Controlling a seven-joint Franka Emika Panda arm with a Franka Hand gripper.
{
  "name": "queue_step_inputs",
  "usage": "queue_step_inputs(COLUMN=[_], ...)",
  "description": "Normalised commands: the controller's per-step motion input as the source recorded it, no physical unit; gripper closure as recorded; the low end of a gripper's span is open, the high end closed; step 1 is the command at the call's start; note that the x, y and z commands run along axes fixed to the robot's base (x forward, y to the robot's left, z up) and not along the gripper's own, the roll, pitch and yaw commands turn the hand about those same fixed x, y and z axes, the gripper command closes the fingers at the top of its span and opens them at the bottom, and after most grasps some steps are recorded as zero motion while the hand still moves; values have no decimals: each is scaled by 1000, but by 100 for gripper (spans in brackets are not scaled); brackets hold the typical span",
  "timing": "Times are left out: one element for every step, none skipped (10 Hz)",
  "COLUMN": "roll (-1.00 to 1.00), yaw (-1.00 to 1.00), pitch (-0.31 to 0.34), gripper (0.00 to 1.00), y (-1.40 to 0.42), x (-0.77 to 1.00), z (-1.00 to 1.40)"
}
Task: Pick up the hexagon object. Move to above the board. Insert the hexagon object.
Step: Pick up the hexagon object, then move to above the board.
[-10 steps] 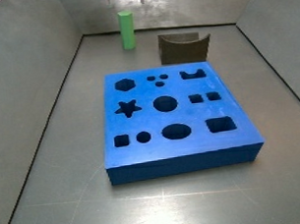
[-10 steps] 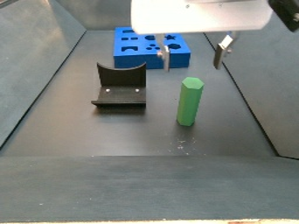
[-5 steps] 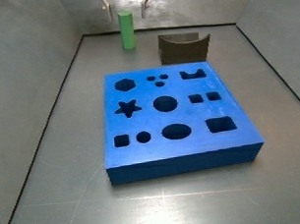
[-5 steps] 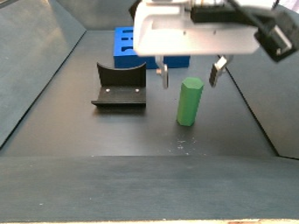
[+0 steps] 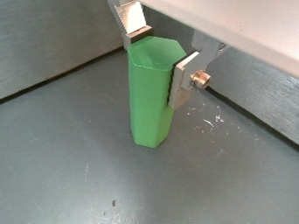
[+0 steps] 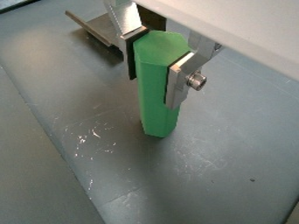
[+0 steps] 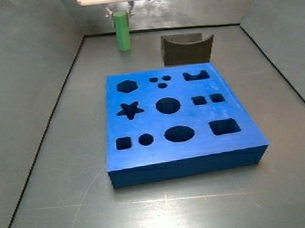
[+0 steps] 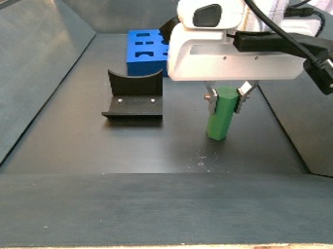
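Green rod (image 5: 152,92) stands upright on the floor; my hand (image 5: 159,54) straddles its top, fingers closed on it.

Jaws (image 6: 159,63) astride hexagon object (image 6: 160,92) (upright, beside fixture (image 8: 132,95))

- In a side view, the top of the hexagon object (image 8: 223,119) shows between the fingers, below the claw body.
- In a side view, the claw (image 7: 119,10) is cut off by the picture's upper edge, and its fingers can be made out on both sides of the hexagon object (image 7: 121,33).
- The finger (image 5: 184,79) pads press the green faces in both wrist views.
- The board (image 8: 146,52) is partly hidden behind the claw body in a side view.
- The fixture (image 6: 96,31) shows only as a corner behind the finger (image 6: 124,19) in a wrist view.
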Motion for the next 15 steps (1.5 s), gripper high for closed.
queue_step_inputs(roll=[0, 0, 0, 0, 0, 0, 0, 0, 0, 0, 0, 43, 46, 44, 52], yaw=[0, 0, 0, 0, 0, 0, 0, 0, 0, 0, 0, 159, 132, 70, 37], pitch=[0, 0, 0, 0, 0, 0, 0, 0, 0, 0, 0, 84, 95, 96, 92], gripper=[100, 100, 100, 100, 100, 100, 100, 100, 100, 100, 100, 100, 100, 100, 100], y=[0, 0, 0, 0, 0, 0, 0, 0, 0, 0, 0, 276, 295, 263, 246], x=[0, 0, 0, 0, 0, 0, 0, 0, 0, 0, 0, -10, -24, -27, -22], z=[0, 0, 0, 0, 0, 0, 0, 0, 0, 0, 0, 1000, 1000, 1000, 1000])
